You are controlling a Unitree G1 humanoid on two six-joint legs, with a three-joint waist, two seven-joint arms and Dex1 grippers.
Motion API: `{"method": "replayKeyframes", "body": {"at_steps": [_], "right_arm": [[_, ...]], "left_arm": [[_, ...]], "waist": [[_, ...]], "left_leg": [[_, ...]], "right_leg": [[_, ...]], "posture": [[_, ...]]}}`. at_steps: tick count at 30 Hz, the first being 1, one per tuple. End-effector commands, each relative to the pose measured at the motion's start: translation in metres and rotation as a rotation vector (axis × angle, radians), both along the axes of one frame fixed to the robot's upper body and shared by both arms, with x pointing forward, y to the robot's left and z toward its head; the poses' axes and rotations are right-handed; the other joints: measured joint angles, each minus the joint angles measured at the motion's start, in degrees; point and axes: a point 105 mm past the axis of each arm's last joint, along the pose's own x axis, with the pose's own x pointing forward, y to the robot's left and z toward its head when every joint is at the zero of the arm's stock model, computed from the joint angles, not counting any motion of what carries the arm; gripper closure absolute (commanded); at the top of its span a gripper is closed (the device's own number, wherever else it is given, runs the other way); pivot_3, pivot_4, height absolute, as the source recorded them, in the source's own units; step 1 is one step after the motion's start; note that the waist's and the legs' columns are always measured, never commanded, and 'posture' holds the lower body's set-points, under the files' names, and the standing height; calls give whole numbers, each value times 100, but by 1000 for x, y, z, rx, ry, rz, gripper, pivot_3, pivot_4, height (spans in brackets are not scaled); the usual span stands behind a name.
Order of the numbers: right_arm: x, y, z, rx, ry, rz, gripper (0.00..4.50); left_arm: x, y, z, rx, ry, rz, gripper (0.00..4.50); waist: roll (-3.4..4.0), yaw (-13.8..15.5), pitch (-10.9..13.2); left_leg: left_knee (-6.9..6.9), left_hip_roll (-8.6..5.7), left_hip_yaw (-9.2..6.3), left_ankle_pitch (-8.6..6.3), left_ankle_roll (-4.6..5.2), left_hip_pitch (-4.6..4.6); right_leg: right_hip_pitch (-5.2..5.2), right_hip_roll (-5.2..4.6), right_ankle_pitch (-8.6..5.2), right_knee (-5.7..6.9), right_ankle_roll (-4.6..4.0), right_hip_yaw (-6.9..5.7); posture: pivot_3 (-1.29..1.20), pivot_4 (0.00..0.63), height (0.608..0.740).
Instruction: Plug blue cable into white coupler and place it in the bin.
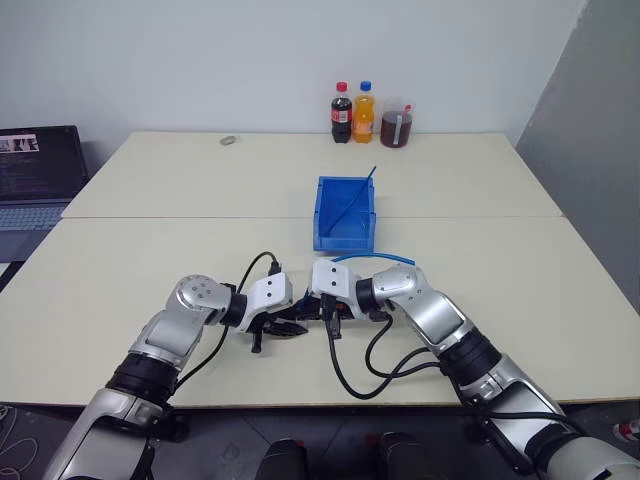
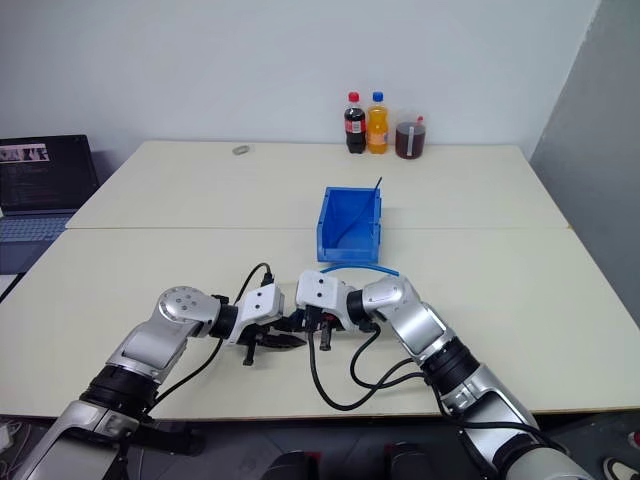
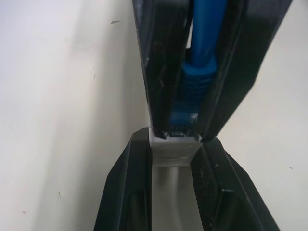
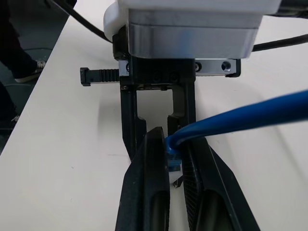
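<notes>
Pale table (image 1: 150,250): left gripper (image 3: 174,144) pinching coupler (image 3: 174,150), right gripper (image 4: 175,166) clamping cable (image 4: 250,115) behind plug, held tip-to-tip for mating; bin (image 1: 345,215) beyond, waiting.

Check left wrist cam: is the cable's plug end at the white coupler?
Yes: the blue cable, pinched by the right gripper, has its plug end against the white coupler held between the left gripper fingers.

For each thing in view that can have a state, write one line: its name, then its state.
Blue cable: plug end gripped, pushed against the coupler.
White coupler: held between the fingers, meeting the plug.
Left gripper: shut on the coupler.
Right gripper: shut on the cable.
Bin: upright; a thin dark strand leans inside.
Laptop: open, screen lit.
Bottles: upright, capped.
</notes>
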Motion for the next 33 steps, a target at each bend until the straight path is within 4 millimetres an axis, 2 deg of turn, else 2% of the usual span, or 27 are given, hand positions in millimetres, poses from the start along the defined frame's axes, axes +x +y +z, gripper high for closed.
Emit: {"method": "replayKeyframes", "body": {"at_steps": [1, 5, 8, 10, 13, 17, 21, 25, 30, 32, 33], "right_arm": [[-4, -6, -6, -12, 16, -21, 4411], [-6, -9, 11, 43, -7, -37, 4411], [-4, -14, 30, 99, -30, -71, 4411], [3, -25, 46, 139, -47, -129, 4411], [11, -41, 61, 175, -51, -199, 4411], [24, -60, 77, 231, -40, -296, 4412], [52, -73, 119, 384, -17, -415, 4412], [91, -71, 144, 424, -37, -503, 4412], [133, -62, 149, 418, -4, -608, 4412], [140, -57, 149, 393, 15, -617, 3650], [143, -56, 148, 370, 18, -617, 3551]], "left_arm": [[-7, 9, -4, 0, 12, 31, 2435], [-11, 18, 3, -21, -2, 67, 1605], [-9, 30, 19, -76, -20, 166, 998], [0, 36, 42, -156, -66, 267, 553], [7, 34, 74, -268, -117, 348, 0], [12, 28, 98, -328, -186, 396, 0], [32, 28, 120, -324, -324, 515, 0], [43, 23, 128, -289, -368, 529, 0], [55, 8, 140, -323, -403, 542, 0], [56, -2, 146, -364, -394, 534, 0], [56, -6, 149, -389, -385, 530, 0]], "waist": [[1, 0, 4], [-7, -15, 14], [-10, -13, 35], [-25, -13, 86], [-50, -10, 157], [-56, 15, 169], [-66, 19, 203], [-83, -32, 243], [-87, -20, 245], [-88, -17, 246], [-89, -13, 246]], "left_leg": [[-1, 0, 1, 0, 0, 0], [-12, 3, 2, 0, 0, -17], [-14, 5, 1, 0, 0, -66], [-17, 9, 1, 0, 0, -75], [-17, 15, -4, 1, -1, -92], [-16, 12, -4, 0, -2, -111], [-16, 5, -2, 0, -3, -118], [-18, 6, -4, 1, -2, -114], [-19, 4, 5, 1, -3, -117], [-17, -3, 7, 2, -5, -165], [-15, -3, 7, 2, -6, -174]], "right_leg": [[-1, 0, 0, 0, 0, 1], [-17, 0, -1, -10, -1, 1], [-68, 4, 0, -5, -2, -1], [-79, 6, 0, -5, -3, -2], [-92, 8, 0, -2, -3, -9], [-97, 3, 0, -17, -3, -13], [-104, -1, 11, -18, -20, -10], [-109, 2, 18, -11, -22, -12], [-113, -1, 22, -12, -29, -7], [-157, -11, 23, -8, -30, -9], [-166, -12, 24, -6, -30, -8]], "posture": [[0, 150, 740], [0, 150, 740], [0, 150, 740], [0, 150, 740], [0, 150, 740], [0, 150, 740], [0, 150, 740], [0, 150, 740], [0, 150, 740], [0, 150, 740], [0, 150, 740]]}}
